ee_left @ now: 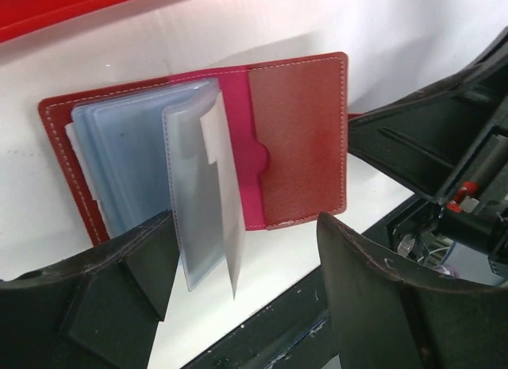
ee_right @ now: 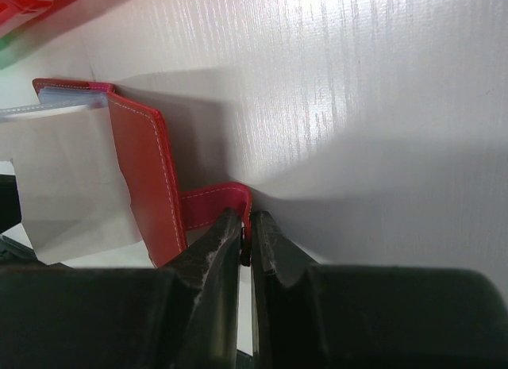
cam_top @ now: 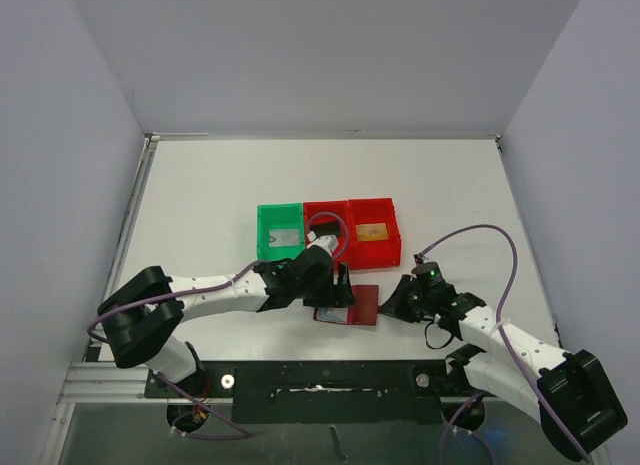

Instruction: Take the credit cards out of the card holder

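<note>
A: Left tool [ee_left: 246,254] noted apart above the card holder [ee_left: 302,139], which lies open on the desk [cam_top: 200,205]; its tab [ee_right: 214,201] is clamped by the right tool [ee_right: 248,226].

B: Sleeves should be entered low, with the tab pinned. Counted: one green bin [cam_top: 265,217], two red bins [cam_top: 385,207], three credit cards [cam_top: 285,237] visible inside.

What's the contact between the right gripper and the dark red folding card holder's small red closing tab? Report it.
Touching. The right wrist view shows the right gripper shut on the red closing tab, pinched between the fingertips.
</note>
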### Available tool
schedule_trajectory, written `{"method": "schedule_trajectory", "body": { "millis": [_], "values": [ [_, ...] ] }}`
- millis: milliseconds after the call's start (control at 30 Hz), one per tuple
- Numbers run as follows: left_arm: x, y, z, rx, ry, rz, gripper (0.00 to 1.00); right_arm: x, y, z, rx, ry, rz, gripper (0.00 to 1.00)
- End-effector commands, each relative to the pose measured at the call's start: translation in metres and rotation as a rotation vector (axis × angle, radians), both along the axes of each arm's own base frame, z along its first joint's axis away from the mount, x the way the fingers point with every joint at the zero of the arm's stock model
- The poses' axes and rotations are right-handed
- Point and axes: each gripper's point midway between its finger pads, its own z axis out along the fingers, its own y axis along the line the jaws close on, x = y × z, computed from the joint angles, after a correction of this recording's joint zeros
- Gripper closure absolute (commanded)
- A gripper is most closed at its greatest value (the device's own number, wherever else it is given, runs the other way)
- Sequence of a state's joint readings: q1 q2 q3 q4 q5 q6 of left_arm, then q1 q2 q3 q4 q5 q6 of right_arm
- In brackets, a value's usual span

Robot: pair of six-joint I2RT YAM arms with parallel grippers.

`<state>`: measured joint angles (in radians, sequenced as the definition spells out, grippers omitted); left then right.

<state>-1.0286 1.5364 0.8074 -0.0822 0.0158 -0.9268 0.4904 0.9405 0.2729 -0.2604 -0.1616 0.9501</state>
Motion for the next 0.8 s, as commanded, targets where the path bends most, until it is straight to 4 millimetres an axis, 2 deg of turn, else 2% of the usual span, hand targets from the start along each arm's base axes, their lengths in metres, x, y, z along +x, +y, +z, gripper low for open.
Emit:
{"method": "schedule_trajectory", "body": {
  "millis": [0, 100, 233, 333, 433, 500, 633, 767],
  "values": [
    [0.007, -0.018, 0.027, -0.038, -0.062, -0.032, 0.33, 0.004, -0.001, 0.0, -0.007, -0.013, -0.003, 0.93],
    [0.005, -0.025, 0.029, -0.069, -0.063, -0.056, 0.33, 0.004, -0.001, -0.001, -0.006, -0.012, -0.001, 0.92],
    [-0.001, -0.045, 0.048, -0.186, -0.079, -0.113, 0.36, 0.004, 0.001, -0.001, 0.001, -0.009, 0.003, 0.91],
    [-0.007, -0.059, 0.052, -0.239, -0.076, -0.183, 0.38, 0.008, 0.001, 0.005, 0.004, -0.035, 0.001, 0.89],
    [-0.012, -0.068, 0.041, -0.256, -0.048, -0.222, 0.47, 0.017, -0.001, 0.02, 0.0, -0.092, -0.014, 0.85],
    [-0.017, -0.074, 0.034, -0.269, -0.03, -0.238, 0.51, 0.021, -0.001, 0.03, 0.008, -0.117, -0.024, 0.77],
    [-0.02, -0.077, 0.017, -0.259, -0.006, -0.228, 0.53, 0.026, -0.007, 0.048, -0.017, -0.139, -0.044, 0.67],
    [-0.025, -0.071, 0.004, -0.252, 0.018, -0.216, 0.54, 0.039, -0.01, 0.075, -0.035, -0.192, -0.054, 0.63]
  ]
}}
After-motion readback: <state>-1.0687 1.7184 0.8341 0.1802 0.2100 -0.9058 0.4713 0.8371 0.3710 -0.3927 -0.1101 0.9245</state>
